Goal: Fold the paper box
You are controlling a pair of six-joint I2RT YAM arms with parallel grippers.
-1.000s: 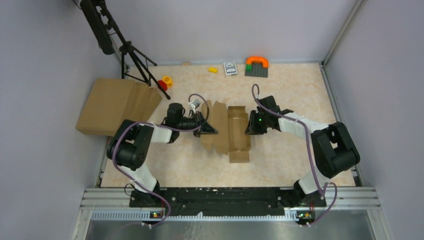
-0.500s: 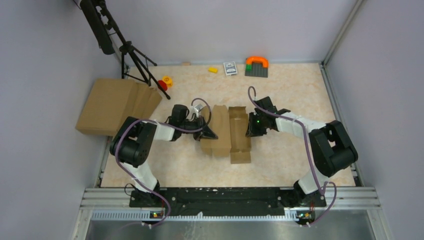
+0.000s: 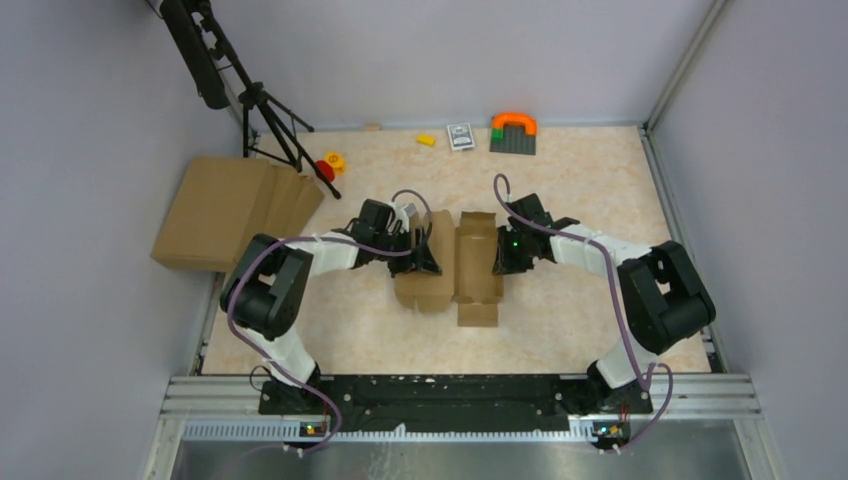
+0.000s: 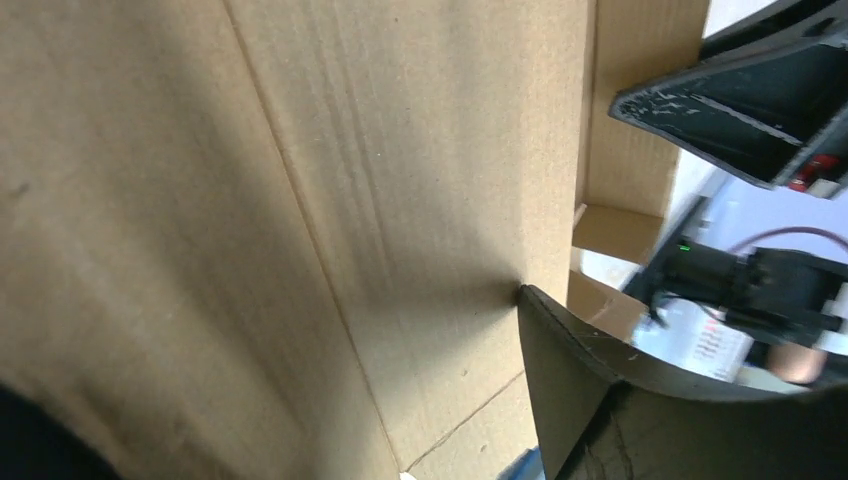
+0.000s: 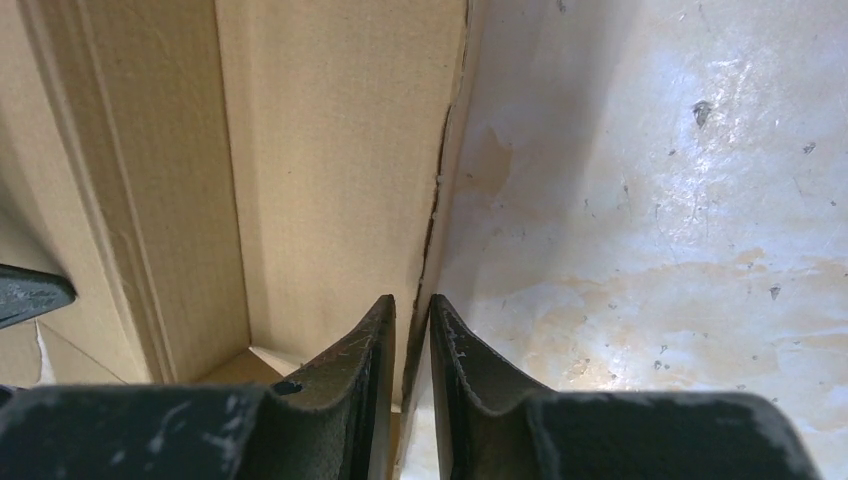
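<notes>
The paper box (image 3: 475,270) lies half folded at the table's middle, with its left panel (image 3: 425,285) spread beside the trough. My left gripper (image 3: 428,250) sits over that panel's upper part. In the left wrist view it (image 4: 568,195) is open, its fingers wide apart, and brown cardboard (image 4: 300,200) fills the frame against the lower finger (image 4: 560,370). My right gripper (image 3: 497,257) is at the box's right wall. In the right wrist view it (image 5: 412,300) is shut on the thin upright edge of that wall (image 5: 330,150), with bare table (image 5: 650,200) to its right.
A pile of flat brown cardboard (image 3: 225,210) lies at the far left beside a black tripod (image 3: 270,120). A red and yellow toy (image 3: 328,165), a yellow block (image 3: 426,139), a card pack (image 3: 460,135) and an orange-topped grey brick (image 3: 513,132) lie along the back wall.
My left gripper has opened and moved down over the left panel, which now lies closer to the trough. The right gripper stays pinched on the right wall.
</notes>
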